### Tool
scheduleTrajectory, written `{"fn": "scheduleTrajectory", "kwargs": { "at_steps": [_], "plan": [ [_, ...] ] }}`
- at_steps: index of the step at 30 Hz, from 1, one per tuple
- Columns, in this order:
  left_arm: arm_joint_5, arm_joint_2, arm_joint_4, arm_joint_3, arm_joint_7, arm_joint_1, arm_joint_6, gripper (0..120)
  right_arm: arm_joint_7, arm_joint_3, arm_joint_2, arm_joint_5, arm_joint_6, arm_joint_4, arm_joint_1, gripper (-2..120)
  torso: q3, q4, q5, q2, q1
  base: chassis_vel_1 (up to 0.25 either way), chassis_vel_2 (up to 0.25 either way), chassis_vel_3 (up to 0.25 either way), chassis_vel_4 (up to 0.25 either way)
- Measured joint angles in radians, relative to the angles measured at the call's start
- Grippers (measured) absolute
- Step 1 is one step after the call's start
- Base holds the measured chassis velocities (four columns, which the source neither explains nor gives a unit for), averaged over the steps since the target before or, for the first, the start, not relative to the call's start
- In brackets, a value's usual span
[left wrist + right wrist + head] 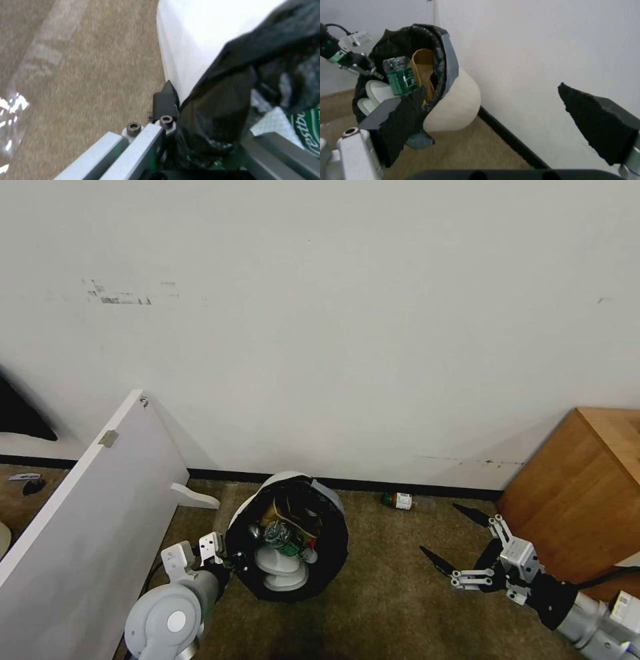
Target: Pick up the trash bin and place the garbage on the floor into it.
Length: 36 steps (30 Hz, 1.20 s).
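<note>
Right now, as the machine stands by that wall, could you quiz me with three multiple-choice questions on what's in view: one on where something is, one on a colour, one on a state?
1. Where does the small bottle still on the floor lie?
A. Against the baseboard, between the trash bin and the wooden cabinet
B. Under the white board
C. Inside the bin

2. What colour is the bag lining the trash bin?
A. Blue
B. Black
C. Clear

3. How do the right gripper's jaws stand?
A. Shut on a bottle
B. Shut on nothing
C. Open, holding nothing

Answers:
1. A: it rests by the dark strip under the wall, right of the bin and left of the wooden cabinet.
2. B: the dark liner folds over the white rim that the left gripper clamps.
3. C: the black tips are spread apart with bare carpet between them.
</note>
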Motion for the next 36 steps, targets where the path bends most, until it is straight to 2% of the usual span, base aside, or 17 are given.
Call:
{"fn": "scheduleTrajectory", "kwargs": {
  "at_steps": [9,29,36],
  "plan": [
    [0.003,0.001,0.000,-0.002,0.002,-0.001,0.000,0,0.008,-0.005,0.001,0.001,0.006,0.001,0.000,100,0.001,0.0001,-0.0001,0.000,0.000,-0.130,0.138,0.135,-0.140],
    [0.007,0.005,0.011,-0.001,0.006,-0.004,-0.001,0,-0.014,-0.007,-0.003,0.007,-0.007,-0.016,0.017,100,0.000,0.0000,0.0000,0.000,0.000,0.008,-0.006,-0.002,0.005],
    [0.007,0.006,0.013,0.000,0.007,-0.005,-0.001,0,-0.012,-0.013,-0.005,0.008,-0.007,-0.019,0.019,100,0.000,-0.0001,0.0000,0.000,0.000,-0.073,0.082,0.084,-0.061]
  ]
}}
